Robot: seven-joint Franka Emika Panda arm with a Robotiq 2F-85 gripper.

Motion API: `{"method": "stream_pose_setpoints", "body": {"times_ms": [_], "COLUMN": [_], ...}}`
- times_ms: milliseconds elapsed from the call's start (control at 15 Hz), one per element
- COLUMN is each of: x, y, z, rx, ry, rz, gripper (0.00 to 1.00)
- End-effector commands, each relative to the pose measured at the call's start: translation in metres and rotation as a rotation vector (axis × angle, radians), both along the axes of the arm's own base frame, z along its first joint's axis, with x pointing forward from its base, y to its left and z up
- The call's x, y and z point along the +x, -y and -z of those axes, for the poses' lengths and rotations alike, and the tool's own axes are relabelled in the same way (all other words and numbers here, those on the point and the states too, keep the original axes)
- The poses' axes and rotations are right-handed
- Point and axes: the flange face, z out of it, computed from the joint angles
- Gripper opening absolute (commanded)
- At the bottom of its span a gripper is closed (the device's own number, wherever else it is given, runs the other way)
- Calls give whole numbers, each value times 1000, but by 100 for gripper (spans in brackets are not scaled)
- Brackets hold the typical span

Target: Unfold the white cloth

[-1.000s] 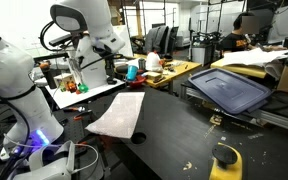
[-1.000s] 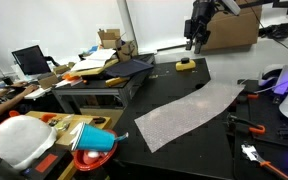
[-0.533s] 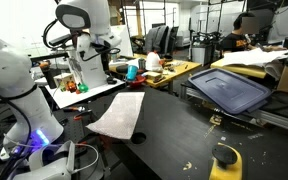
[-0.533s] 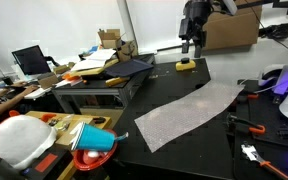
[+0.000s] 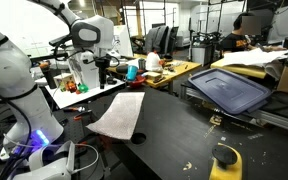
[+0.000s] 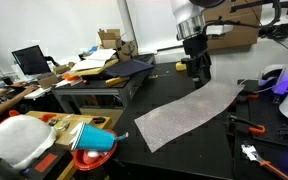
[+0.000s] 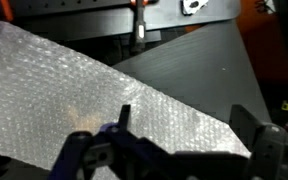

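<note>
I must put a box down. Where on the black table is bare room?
Free: the black table between the white cloth and the yellow object. Crowded: the white side table beyond the cloth, full of small things.

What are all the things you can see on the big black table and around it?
thin off-white fabric cloth: one, off-white, spread flat on the table
flat black table: one, black, under the cloth
small yellow block: one, yellow, on the table, apart from the cloth
dark blue plastic tray: one, dark blue, on a stand beside the table
cream-yellow pile of sheets: one pile, cream-yellow, behind the tray
computer monitor: one, dark screen, on a far desk
white robot arm: one, white, over the cloth's end
gripper: one, dark, open, above the cloth
</note>
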Motion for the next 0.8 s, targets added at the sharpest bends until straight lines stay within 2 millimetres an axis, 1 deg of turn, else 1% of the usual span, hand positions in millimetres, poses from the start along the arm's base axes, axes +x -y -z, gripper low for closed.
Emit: {"method": "stream_pose_setpoints", "body": {"times_ms": [0, 67, 133, 333, 533, 733], "x": [7, 7, 8, 10, 22, 32], "y": [11, 16, 21, 34, 44, 43], "z": [31, 39, 46, 63, 72, 81], "rx": [-144, -192, -229, -341, -458, -558], "ry": [-53, -58, -62, -63, -41, -20], "rz": [-34, -49, -61, -95, -85, -54], "gripper": [100, 93, 74, 51, 27, 5]}}
